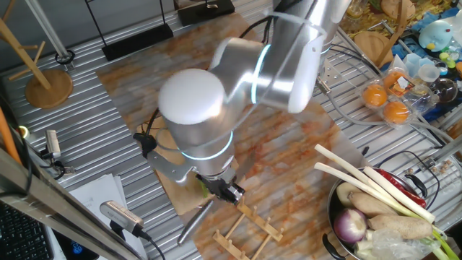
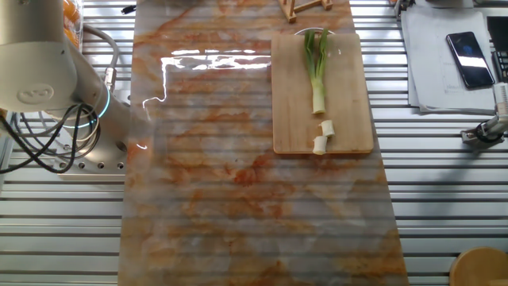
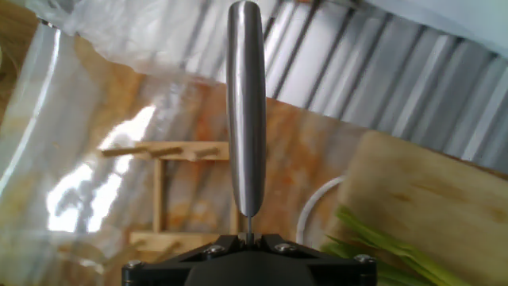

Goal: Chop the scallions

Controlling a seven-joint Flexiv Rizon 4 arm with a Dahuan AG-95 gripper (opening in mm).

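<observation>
The scallions (image 2: 317,67) lie lengthwise on a wooden cutting board (image 2: 349,119) — green leaves toward a wooden rack (image 2: 305,8), pale base pointing the other way. Two short cut white bits (image 2: 323,137) sit just past that base, near the board's edge. The board rests on a marbled orange mat (image 2: 238,183) covering the ribbed metal worktop (image 2: 444,191). In the hand view the tool (image 3: 248,237) is clamped on a knife by its blade end, the smooth steel handle (image 3: 245,103) jutting forward above the mat, beside the green leaves. A bowl (image 1: 333,209) of long white stalks and an onion stands well apart.
</observation>
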